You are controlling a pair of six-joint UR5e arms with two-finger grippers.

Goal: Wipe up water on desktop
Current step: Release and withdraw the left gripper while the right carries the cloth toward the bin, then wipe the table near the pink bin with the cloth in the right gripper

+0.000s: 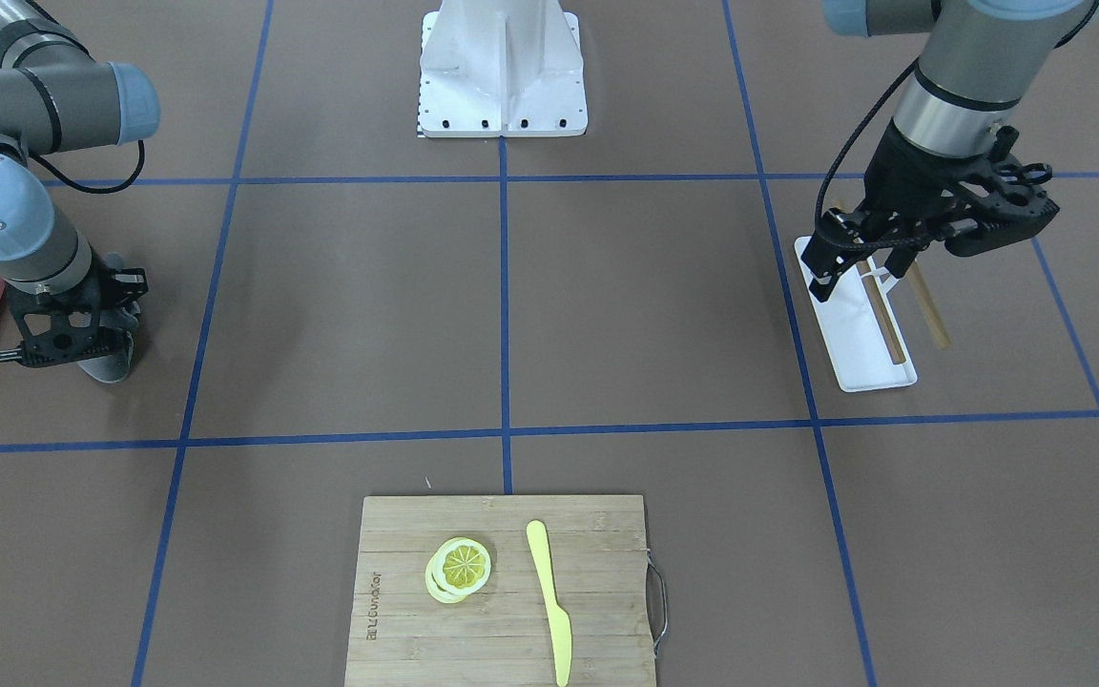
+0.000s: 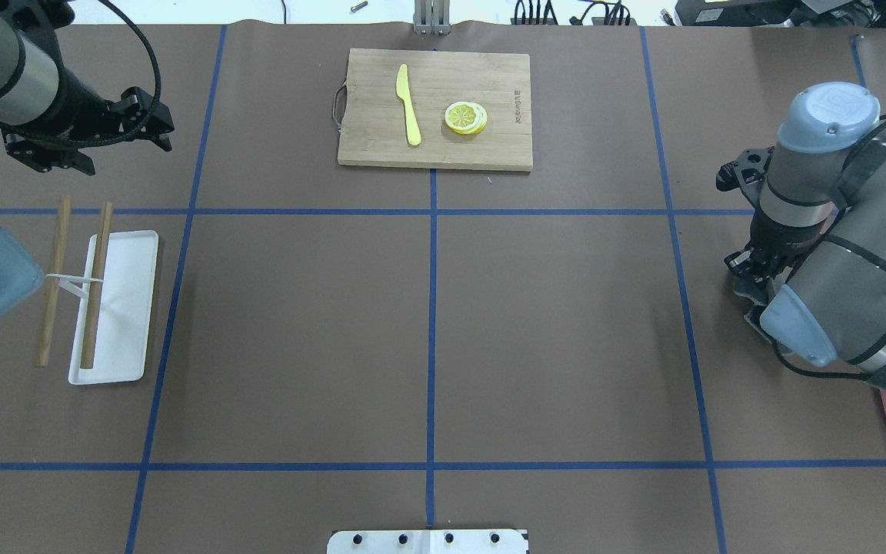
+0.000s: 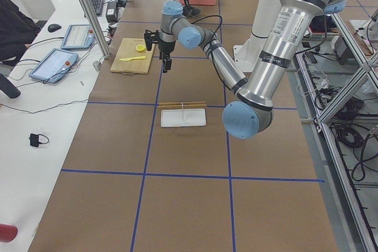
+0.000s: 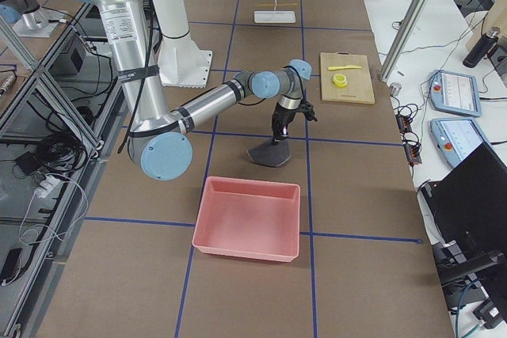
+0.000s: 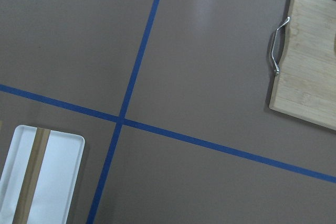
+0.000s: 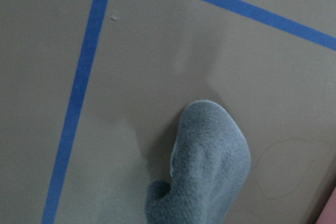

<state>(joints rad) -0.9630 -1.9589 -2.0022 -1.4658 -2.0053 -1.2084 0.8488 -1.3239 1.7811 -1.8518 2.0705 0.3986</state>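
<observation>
The desktop (image 1: 359,305) is a matte brown surface crossed by blue tape lines; I cannot make out water on it. My right gripper (image 1: 96,348) is shut on a grey cloth (image 1: 113,368), whose lower end rests on the desktop near a tape crossing. The cloth also shows in the right wrist view (image 6: 210,166) and the exterior right view (image 4: 269,154). My left gripper (image 1: 840,272) looks open and empty. It hovers above the far end of a white tray (image 1: 860,358).
A bamboo cutting board (image 1: 607,572) carries lemon slices (image 1: 461,566) and a yellow knife (image 1: 549,592) at the operators' edge. Two wooden sticks (image 2: 97,285) lie on and beside the white tray. A pink bin (image 4: 249,215) stands beside my right arm. The robot's white base (image 1: 502,67) sits mid-table.
</observation>
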